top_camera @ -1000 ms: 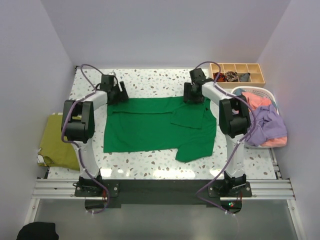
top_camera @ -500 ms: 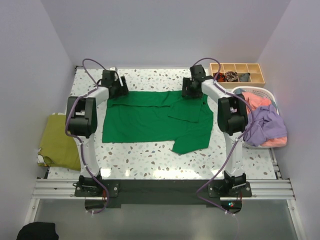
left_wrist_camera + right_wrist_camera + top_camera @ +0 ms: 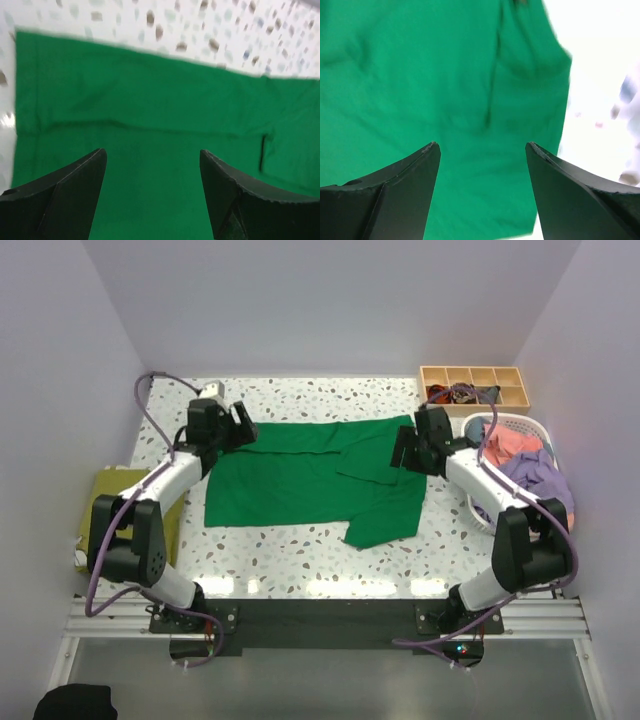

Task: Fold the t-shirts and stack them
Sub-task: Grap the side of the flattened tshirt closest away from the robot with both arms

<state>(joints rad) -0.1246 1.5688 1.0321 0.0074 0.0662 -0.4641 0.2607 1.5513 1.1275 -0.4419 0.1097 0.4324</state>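
Hovering left gripper: jaws spread, empty, over the far-left corner of the large bright green cloth t-shirt.
Right gripper: jaws spread, empty, above its rumpled right side.
Shirt position: flat, mid-table.
Best approach: smooth the flap, pinch matching edges level.

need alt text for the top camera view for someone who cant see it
A green t-shirt lies spread on a speckled table, with the left hand and right hand open over its left and right sides. An olive shirt sits at the left edge; a white basket holding a pink shirt and a lavender shirt stands at the right.
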